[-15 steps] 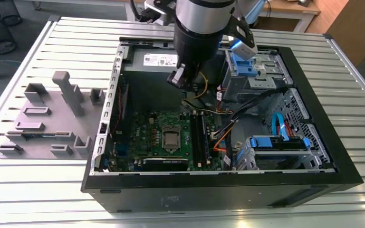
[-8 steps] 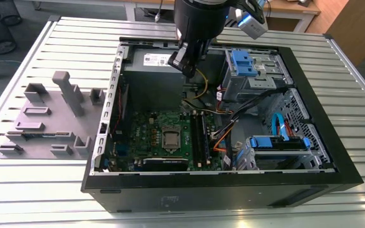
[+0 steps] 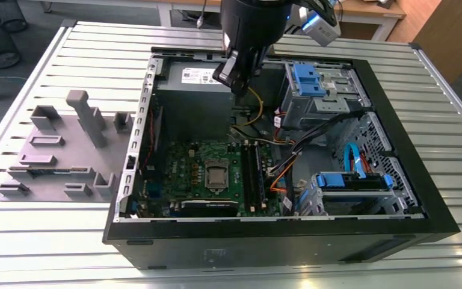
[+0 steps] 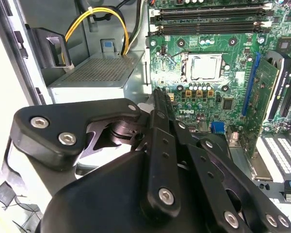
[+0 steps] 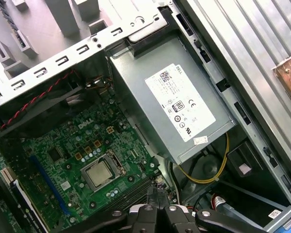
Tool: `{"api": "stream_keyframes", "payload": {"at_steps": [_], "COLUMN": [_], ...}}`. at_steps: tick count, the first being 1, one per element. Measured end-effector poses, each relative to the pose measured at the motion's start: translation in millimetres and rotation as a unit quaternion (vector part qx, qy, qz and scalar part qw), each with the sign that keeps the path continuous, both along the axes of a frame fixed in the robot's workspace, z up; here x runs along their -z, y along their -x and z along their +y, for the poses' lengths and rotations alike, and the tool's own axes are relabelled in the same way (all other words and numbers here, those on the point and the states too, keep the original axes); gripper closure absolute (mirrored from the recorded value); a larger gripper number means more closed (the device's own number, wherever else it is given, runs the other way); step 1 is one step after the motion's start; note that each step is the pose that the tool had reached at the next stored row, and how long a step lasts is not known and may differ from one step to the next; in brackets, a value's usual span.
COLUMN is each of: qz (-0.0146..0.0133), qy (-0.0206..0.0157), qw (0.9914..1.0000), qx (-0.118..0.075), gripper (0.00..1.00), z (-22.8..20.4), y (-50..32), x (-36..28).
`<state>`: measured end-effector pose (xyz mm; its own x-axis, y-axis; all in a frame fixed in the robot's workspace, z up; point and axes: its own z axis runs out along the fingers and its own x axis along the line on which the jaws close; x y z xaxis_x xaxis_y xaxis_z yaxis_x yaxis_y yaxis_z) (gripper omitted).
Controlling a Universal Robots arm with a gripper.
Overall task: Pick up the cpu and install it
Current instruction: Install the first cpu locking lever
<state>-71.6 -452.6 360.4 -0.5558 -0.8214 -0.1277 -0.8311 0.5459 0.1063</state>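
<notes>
Fingers (image 4: 157, 104) pressed together, empty, above mobo, cpu (image 4: 205, 66) seated in socket.

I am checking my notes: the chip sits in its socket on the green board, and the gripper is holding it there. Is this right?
Not quite. The chip does sit in its socket on the green board, but the gripper is apart from it, near the grey power box, as the first wrist view shows.
</notes>
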Motion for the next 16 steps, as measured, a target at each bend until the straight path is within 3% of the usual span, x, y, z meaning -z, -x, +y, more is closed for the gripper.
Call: {"api": "stream_keyframes", "payload": {"at_steps": [16], "qz": [0.0000], "qy": [0.0000], "qw": [1.00000], "qx": [0.000], "gripper": [0.89], "z": [0.0], "y": [0.0], "x": [2.7]}}
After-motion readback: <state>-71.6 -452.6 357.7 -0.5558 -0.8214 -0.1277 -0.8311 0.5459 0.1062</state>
